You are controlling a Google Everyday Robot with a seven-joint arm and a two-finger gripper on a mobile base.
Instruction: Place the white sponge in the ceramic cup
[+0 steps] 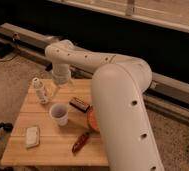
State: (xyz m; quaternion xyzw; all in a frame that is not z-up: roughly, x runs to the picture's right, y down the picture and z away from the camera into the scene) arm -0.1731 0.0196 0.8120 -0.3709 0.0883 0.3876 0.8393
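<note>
The white sponge [32, 136] lies flat on the wooden table [48, 152], near its front left corner. The ceramic cup [58, 114] stands upright near the table's middle, white with a purplish inside, up and to the right of the sponge. My gripper [54, 90] hangs below the white wrist at the table's back, just right of a tall white ribbed bottle [39, 90]. It is above and behind the cup and far from the sponge. It holds nothing that I can see.
An orange bowl [91, 120] sits right of the cup, half hidden by my big white arm [120, 110]. A dark flat packet [80, 104] lies behind the bowl. A reddish-brown long object [81, 142] lies near the front edge. Speckled floor surrounds the table.
</note>
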